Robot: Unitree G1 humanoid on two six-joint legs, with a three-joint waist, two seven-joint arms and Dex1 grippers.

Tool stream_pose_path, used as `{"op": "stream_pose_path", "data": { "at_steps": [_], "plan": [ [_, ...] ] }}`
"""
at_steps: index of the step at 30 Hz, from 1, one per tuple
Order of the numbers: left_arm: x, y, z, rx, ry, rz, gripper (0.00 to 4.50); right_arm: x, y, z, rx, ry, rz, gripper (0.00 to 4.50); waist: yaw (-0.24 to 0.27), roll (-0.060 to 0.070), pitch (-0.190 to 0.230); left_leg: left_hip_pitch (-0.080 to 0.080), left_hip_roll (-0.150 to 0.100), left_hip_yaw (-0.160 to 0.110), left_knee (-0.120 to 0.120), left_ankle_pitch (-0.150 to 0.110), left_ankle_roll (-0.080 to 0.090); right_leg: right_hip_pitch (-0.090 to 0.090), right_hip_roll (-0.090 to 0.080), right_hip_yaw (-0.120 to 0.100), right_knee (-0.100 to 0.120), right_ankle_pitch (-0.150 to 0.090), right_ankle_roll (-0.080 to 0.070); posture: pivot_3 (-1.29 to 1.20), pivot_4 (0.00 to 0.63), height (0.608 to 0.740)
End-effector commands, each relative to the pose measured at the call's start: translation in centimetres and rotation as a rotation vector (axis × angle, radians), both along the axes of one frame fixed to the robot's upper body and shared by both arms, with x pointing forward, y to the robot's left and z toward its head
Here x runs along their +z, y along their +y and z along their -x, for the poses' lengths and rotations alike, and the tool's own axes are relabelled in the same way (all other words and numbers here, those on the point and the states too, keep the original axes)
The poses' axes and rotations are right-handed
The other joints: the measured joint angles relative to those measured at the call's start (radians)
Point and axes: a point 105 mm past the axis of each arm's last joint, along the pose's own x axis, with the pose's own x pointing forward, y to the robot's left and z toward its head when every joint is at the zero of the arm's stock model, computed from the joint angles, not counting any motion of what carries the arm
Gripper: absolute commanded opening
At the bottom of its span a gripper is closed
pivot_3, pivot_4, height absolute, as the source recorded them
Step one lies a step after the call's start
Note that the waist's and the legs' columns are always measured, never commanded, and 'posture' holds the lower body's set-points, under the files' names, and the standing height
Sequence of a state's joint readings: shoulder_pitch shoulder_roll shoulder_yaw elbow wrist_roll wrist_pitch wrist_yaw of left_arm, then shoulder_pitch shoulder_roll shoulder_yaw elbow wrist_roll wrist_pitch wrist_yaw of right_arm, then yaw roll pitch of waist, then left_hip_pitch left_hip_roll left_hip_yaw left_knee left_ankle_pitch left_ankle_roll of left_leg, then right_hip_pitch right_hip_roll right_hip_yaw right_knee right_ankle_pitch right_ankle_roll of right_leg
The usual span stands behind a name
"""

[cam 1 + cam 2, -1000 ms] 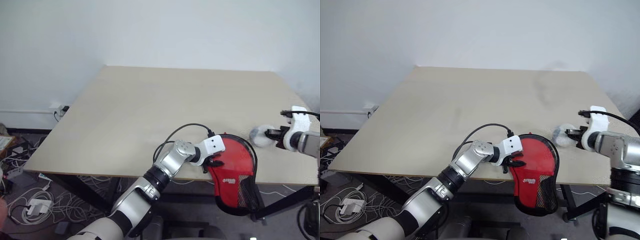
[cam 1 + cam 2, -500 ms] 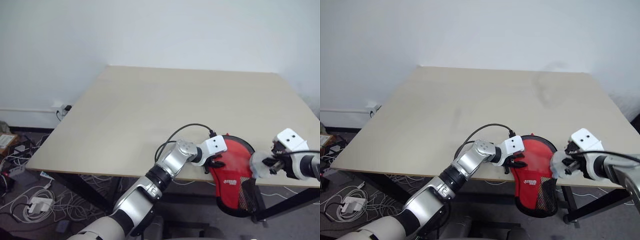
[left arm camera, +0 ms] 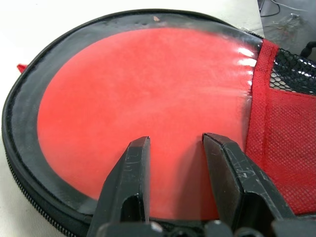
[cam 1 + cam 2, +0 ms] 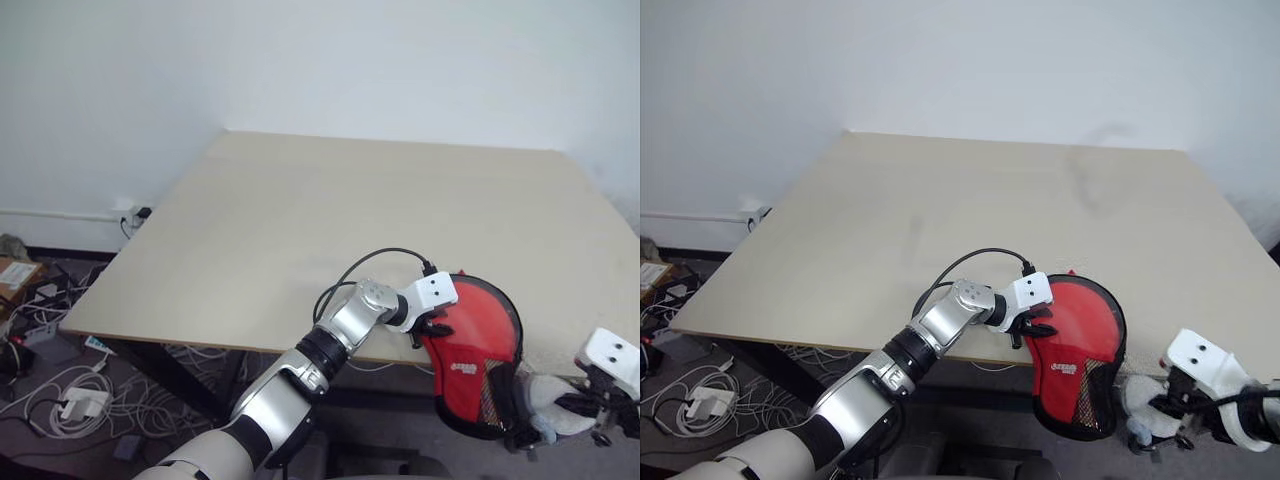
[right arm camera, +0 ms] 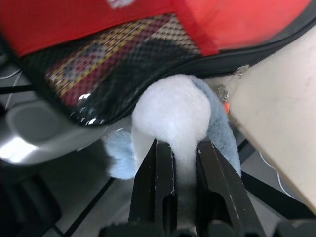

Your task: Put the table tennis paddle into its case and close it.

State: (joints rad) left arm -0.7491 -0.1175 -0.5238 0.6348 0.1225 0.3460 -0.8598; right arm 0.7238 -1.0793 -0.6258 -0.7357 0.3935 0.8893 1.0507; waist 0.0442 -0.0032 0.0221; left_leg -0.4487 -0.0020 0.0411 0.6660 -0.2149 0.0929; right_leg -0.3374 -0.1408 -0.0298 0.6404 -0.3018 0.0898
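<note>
Both claws are busy: your left claw (image 3: 175, 187), half open, presses the case (image 4: 475, 345) overhanging the tabletop's (image 4: 330, 220) near edge. Your right claw (image 5: 177, 163) pinches a fluffy white tuft (image 5: 170, 113) just past that edge.

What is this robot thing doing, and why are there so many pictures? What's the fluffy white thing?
It's a robot with two arms. Two pictures come from cameras on its head, looking down at a table. The other two come from little cameras on its wrists, looking along its black fingers. The left gripper presses on a red case that hangs over the table's near edge. The right gripper is off the table, beyond that edge, and pinches a fluffy white and pale blue thing. I can't tell what it is.
</note>
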Motion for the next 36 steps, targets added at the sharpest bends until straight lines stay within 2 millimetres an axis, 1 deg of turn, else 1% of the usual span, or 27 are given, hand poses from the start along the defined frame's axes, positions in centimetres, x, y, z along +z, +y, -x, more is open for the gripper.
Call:
{"op": "stream_pose_path", "data": {
  "at_steps": [1,3,6,9,12,16,20,23,26,28,30,32,33,36],
  "plan": [
    [-2.6,1.5,-0.2,0.047,0.050,-0.097,1.71,0.6,1.1,1.1,0.060,0.015,-0.050,0.01,0.001,0.000,0.000,0.000,0.000,0.000,0.000,0.000,0.000,0.000,0.000,0.000,0.000,0.000,0.000,0.00,0.000,0.715],
    [-2.6,1.4,-0.3,0.046,0.050,-0.096,1.71,0.2,1.2,1.8,0.077,0.038,-0.054,0.01,0.001,-0.002,-0.001,0.000,0.000,0.000,0.000,0.000,0.000,0.000,0.000,0.000,0.000,0.000,0.000,0.00,0.000,0.715],
    [-2.5,1.2,-0.2,0.042,0.052,-0.090,1.71,-0.8,2.3,3.4,0.129,0.100,-0.092,0.01,0.002,-0.003,-0.001,0.000,0.000,0.000,0.000,0.000,0.000,0.000,0.000,0.000,0.000,0.000,0.000,0.00,0.000,0.715],
    [-2.5,1.1,-0.2,0.037,0.050,-0.089,1.71,-1.7,2.6,4.8,0.165,0.151,-0.092,0.01,0.001,-0.004,-0.002,0.000,0.000,0.000,0.000,0.000,0.000,0.000,0.000,0.000,0.000,0.000,0.000,0.00,0.000,0.715],
    [-2.6,1.1,-0.1,0.037,0.052,-0.088,1.71,-1.9,3.5,6.2,0.207,0.195,-0.138,0.00,0.001,-0.004,-0.002,0.000,0.000,0.000,0.000,0.000,0.000,0.000,-0.001,0.000,0.000,0.000,0.000,0.00,0.000,0.715],
    [-2.8,1.2,-0.1,0.038,0.051,-0.090,1.71,-1.7,4.6,7.3,0.256,0.213,-0.189,0.00,0.001,-0.005,-0.003,0.000,0.000,0.000,0.000,0.000,0.000,0.000,-0.001,-0.001,0.000,0.000,0.000,0.00,0.000,0.715],
    [-2.8,1.1,-0.1,0.039,0.054,-0.086,1.71,-0.3,7.8,7.6,0.335,0.175,-0.315,0.00,0.001,-0.005,-0.003,0.001,0.001,0.000,0.000,-0.001,-0.001,0.000,-0.001,-0.001,0.000,0.000,0.000,0.00,0.000,0.715],
    [-2.6,1.1,-0.2,0.041,0.052,-0.084,1.71,0.0,9.1,7.7,0.362,0.168,-0.354,0.00,0.001,-0.007,-0.004,0.001,0.001,0.000,0.000,-0.001,-0.001,0.000,-0.001,-0.001,0.000,0.000,0.000,0.00,0.000,0.715],
    [-2.6,1.1,-0.3,0.041,0.050,-0.082,1.71,-0.3,8.9,7.4,0.356,0.172,-0.329,0.00,0.002,-0.009,-0.005,0.001,0.001,0.000,0.000,-0.001,-0.001,0.000,-0.002,-0.001,0.000,0.000,0.000,0.00,0.000,0.715],
    [-2.5,1.1,-0.3,0.039,0.045,-0.082,1.71,-1.0,7.6,6.0,0.282,0.153,-0.268,0.00,0.000,-0.010,-0.006,0.001,0.001,0.000,0.000,-0.001,-0.001,0.000,-0.002,-0.001,0.000,0.000,0.000,0.00,0.000,0.715],
    [-2.5,1.2,-0.4,0.038,0.040,-0.084,1.71,-0.8,6.8,4.8,0.246,0.107,-0.245,0.00,0.001,-0.010,-0.006,0.001,0.002,0.001,0.000,-0.001,-0.001,0.000,-0.002,-0.001,0.000,-0.001,-0.001,0.00,0.000,0.715],
    [-2.5,1.2,-0.4,0.034,0.037,-0.085,1.71,-0.7,6.1,3.7,0.205,0.060,-0.211,0.73,0.001,-0.010,-0.006,0.001,0.002,0.001,0.000,-0.001,-0.001,0.000,-0.002,-0.001,-0.001,-0.001,-0.002,0.00,0.000,0.715],
    [-2.5,1.2,-0.5,0.033,0.037,-0.085,1.71,-0.6,5.7,3.5,0.203,0.054,-0.195,0.95,0.002,-0.010,-0.006,0.001,0.001,0.001,0.000,-0.001,-0.001,0.000,-0.002,-0.001,-0.001,-0.001,-0.002,0.00,0.000,0.715],
    [-2.5,1.2,-0.5,0.031,0.036,-0.084,1.71,-0.1,4.8,2.9,0.184,0.022,-0.167,1.97,0.002,-0.010,-0.006,0.001,0.001,0.001,0.000,-0.001,-0.001,0.000,-0.002,-0.001,-0.001,0.000,-0.001,0.00,0.000,0.715]
  ]
}}
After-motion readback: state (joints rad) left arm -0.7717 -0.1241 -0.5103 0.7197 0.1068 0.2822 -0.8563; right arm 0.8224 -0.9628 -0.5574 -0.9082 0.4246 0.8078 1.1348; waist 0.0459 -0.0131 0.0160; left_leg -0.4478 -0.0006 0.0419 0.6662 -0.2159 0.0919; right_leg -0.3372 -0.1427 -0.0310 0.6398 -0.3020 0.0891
